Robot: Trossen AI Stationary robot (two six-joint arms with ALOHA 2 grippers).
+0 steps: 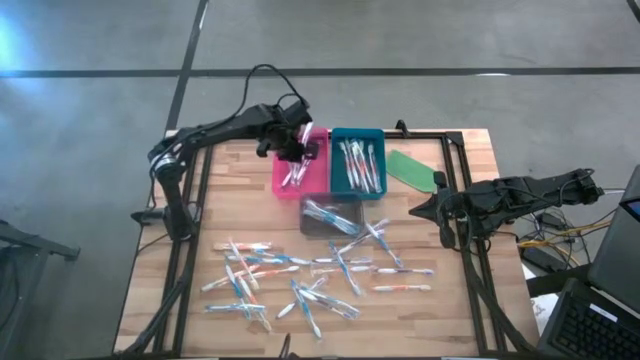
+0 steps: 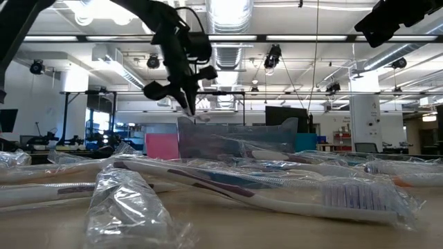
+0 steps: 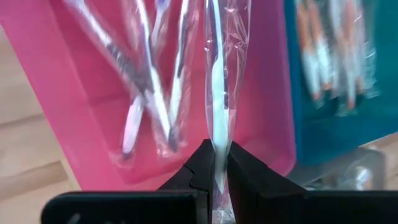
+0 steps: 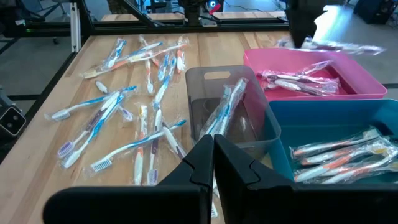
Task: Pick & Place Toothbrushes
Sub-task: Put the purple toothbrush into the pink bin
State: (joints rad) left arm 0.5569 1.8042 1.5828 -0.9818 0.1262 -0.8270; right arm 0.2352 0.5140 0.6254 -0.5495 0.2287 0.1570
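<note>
Wooden table (image 1: pixel 160 300) carries pink tray (image 1: pixel 283 185); left gripper (image 3: pixel 215 163) above it, clamped on wrapped toothbrush (image 3: pixel 217 93), long axis roughly level above tray; right gripper (image 4: pixel 213 148) shut, well apart from tray

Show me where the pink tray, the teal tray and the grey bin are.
pink tray (image 1: pixel 283 186): high view, bare floor by its left wall.
teal tray (image 1: pixel 357 133): high view, top rim.
grey bin (image 1: pixel 331 231): high view, bottom edge.
</note>
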